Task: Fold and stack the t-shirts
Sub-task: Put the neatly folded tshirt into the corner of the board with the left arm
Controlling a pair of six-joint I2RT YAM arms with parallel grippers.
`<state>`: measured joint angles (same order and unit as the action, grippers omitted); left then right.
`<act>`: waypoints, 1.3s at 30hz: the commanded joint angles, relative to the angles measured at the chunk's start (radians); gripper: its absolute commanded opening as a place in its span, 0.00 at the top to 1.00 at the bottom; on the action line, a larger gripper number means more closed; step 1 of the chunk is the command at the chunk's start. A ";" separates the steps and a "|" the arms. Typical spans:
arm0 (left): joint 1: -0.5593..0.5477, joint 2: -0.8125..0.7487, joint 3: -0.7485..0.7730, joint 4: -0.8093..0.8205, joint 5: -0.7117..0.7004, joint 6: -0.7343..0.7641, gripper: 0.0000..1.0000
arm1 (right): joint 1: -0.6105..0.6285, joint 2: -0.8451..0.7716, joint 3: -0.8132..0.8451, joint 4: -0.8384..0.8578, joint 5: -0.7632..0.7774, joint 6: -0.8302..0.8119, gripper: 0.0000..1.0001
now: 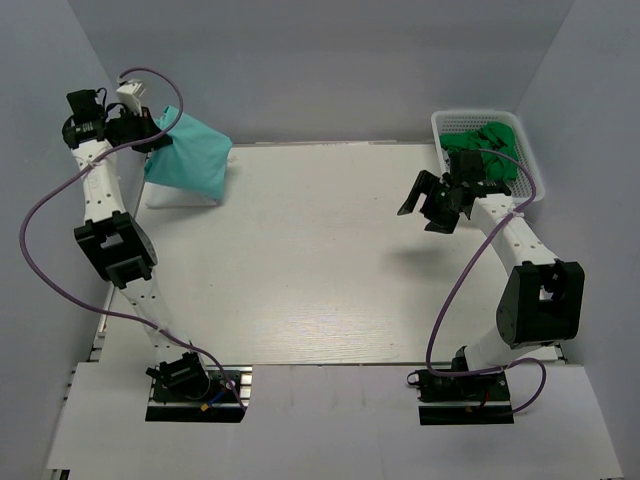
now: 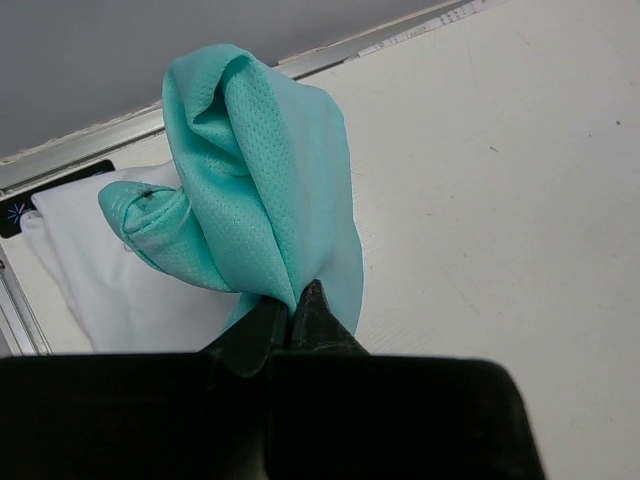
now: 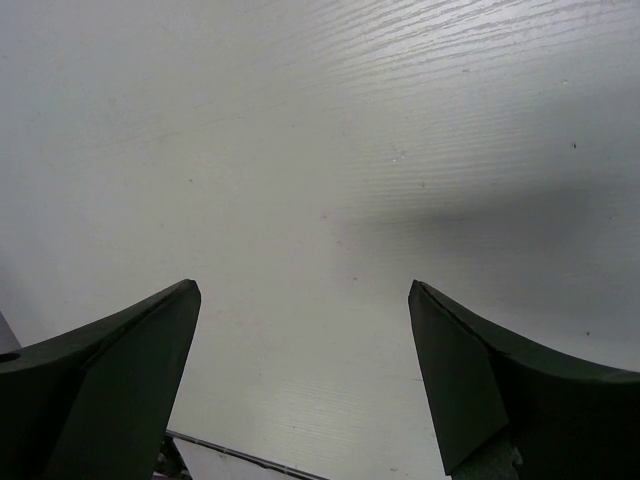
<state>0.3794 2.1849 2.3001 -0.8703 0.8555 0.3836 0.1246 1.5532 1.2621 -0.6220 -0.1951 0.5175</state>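
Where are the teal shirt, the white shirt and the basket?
teal shirt (image 2: 262, 170), left wrist view, middle of the hanging cloth.
white shirt (image 2: 110, 290), left wrist view, flat bare part.
basket (image 1: 470, 118), top external view, far rim.

This is a robotics lab test cell: a white table (image 1: 320, 260) boxed in by plain grey walls (image 1: 320, 60) behind and on both flanks. A left arm (image 1: 115, 250) and a right arm (image 1: 540, 300) are bolted along the table's near edge, with purple cables (image 1: 23, 240) looping beside them.

We see a white, wood-grained counter (image 1: 330, 260) w/ grey walls (image 1: 330, 60) on 3 sides. White plastic mesh basket (image 1: 476, 115) sits at far right corner. Metal rail (image 1: 330, 143) along far edge; small black sticker (image 2: 14, 213) by it, far left.
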 commanded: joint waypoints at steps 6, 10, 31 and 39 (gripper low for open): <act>0.035 -0.028 0.047 0.014 0.037 -0.002 1.00 | -0.005 -0.010 0.031 0.041 -0.040 0.026 0.09; 0.055 0.018 0.041 0.016 0.048 -0.002 1.00 | 0.000 0.004 0.052 0.028 -0.044 0.036 0.09; 0.064 0.256 0.076 0.339 -0.140 -0.222 0.93 | 0.006 0.096 0.178 -0.019 -0.075 0.058 0.09; 0.064 0.257 0.117 0.353 -0.277 -0.296 0.00 | 0.012 0.136 0.249 -0.058 -0.072 0.038 0.09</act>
<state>0.4412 2.4767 2.3814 -0.5446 0.6449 0.1272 0.1303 1.6932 1.4662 -0.6643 -0.2539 0.5686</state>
